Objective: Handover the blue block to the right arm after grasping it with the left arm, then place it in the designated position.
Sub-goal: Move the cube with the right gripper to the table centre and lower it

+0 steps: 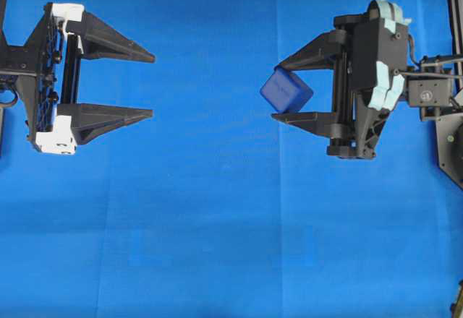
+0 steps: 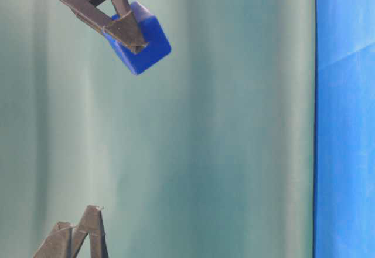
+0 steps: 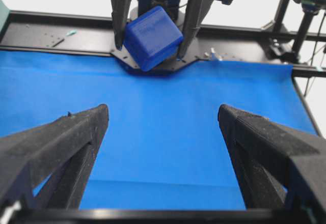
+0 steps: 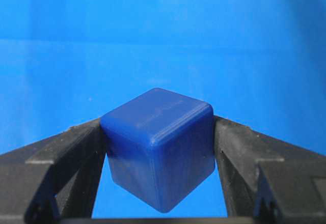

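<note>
Right arm's black pincer [image 1: 276,91] clamps small dark-blue rounded plastic cube [image 1: 286,91] skewed at its tips, risking slip; left black pincer [image 1: 153,86] gapes empty.

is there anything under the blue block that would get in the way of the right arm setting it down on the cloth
Nothing visible does. The blue block is clamped in the right gripper, and the blue cloth below and around it shows bare. The left gripper sits well off to the side, jaws wide apart and empty. No marked spot shows.

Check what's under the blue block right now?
Only bare blue cloth shows beneath the blue block, which hangs clamped between the right gripper jaws, clear of the surface. The cloth directly below it is bare in the wrist view.
</note>
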